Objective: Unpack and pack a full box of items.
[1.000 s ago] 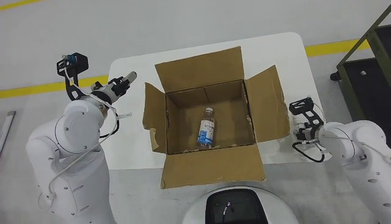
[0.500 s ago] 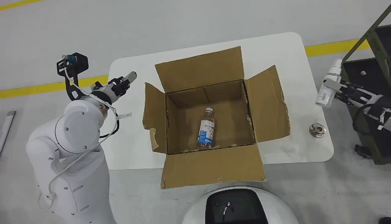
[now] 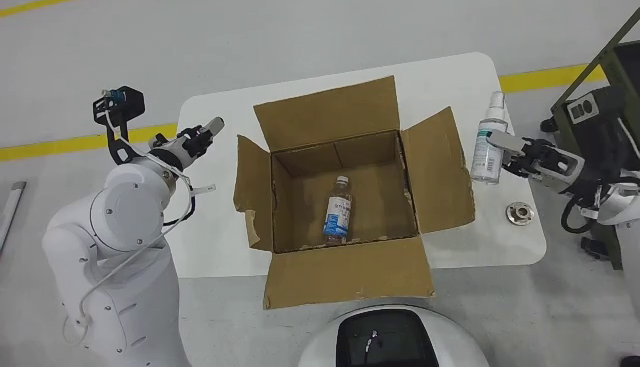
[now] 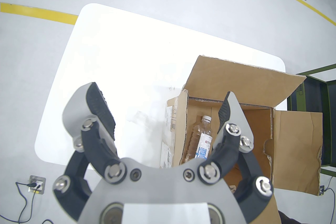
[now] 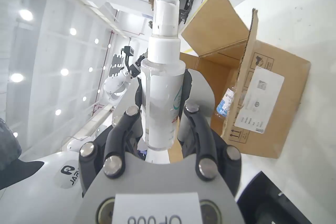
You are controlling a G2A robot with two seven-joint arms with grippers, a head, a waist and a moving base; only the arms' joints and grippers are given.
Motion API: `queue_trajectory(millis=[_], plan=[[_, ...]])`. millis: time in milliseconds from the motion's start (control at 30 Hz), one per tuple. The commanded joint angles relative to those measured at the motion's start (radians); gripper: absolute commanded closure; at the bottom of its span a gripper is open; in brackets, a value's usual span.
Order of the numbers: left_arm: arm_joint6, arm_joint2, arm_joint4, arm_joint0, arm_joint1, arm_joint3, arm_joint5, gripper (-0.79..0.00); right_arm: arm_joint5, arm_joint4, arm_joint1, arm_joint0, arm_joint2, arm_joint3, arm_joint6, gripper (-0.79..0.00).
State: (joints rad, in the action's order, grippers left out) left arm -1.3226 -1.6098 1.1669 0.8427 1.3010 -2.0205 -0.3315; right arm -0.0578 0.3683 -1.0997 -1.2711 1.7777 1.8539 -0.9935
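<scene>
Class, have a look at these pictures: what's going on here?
A two-armed robot is working at a cardboard box that stands open on a white table. Its right hand is shut on a spray bottle, held just outside the box. The left hand is open and empty on the other side. One water bottle lies on the box's floor.
</scene>
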Motion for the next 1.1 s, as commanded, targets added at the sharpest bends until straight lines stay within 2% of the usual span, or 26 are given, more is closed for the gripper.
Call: queue_trajectory(millis=[0, 300, 400, 633, 833, 1067], plan=[[0.0, 0.0, 0.0, 0.0, 0.0, 0.0, 0.0, -0.785, 0.0, -0.001, 0.0, 0.0, 0.001, 0.0, 0.0, 0.0], [0.0, 0.0, 0.0, 0.0, 0.0, 0.0, 0.0, -0.785, 0.0, -0.017, 0.003, -0.005, -0.007, 0.033, 0.007, 0.0], [0.0, 0.0, 0.0, 0.0, 0.0, 0.0, 0.0, -0.785, 0.033, -0.038, 0.004, 0.019, -0.057, 0.077, 0.018, 0.0], [0.0, 0.0, 0.0, 0.0, 0.0, 0.0, 0.0, -0.785, 0.156, -0.142, -0.01, 0.173, -0.338, 0.094, 0.092, 0.0], [0.0, 0.0, 0.0, 0.0, 0.0, 0.0, 0.0, -0.785, 0.275, -0.208, -0.043, 0.317, -0.605, -0.027, 0.17, 0.0], [0.0, 0.0, 0.0, 0.0, 0.0, 0.0, 0.0, -0.785, 0.372, -0.274, -0.087, 0.433, -0.821, -0.157, 0.268, 0.0]])
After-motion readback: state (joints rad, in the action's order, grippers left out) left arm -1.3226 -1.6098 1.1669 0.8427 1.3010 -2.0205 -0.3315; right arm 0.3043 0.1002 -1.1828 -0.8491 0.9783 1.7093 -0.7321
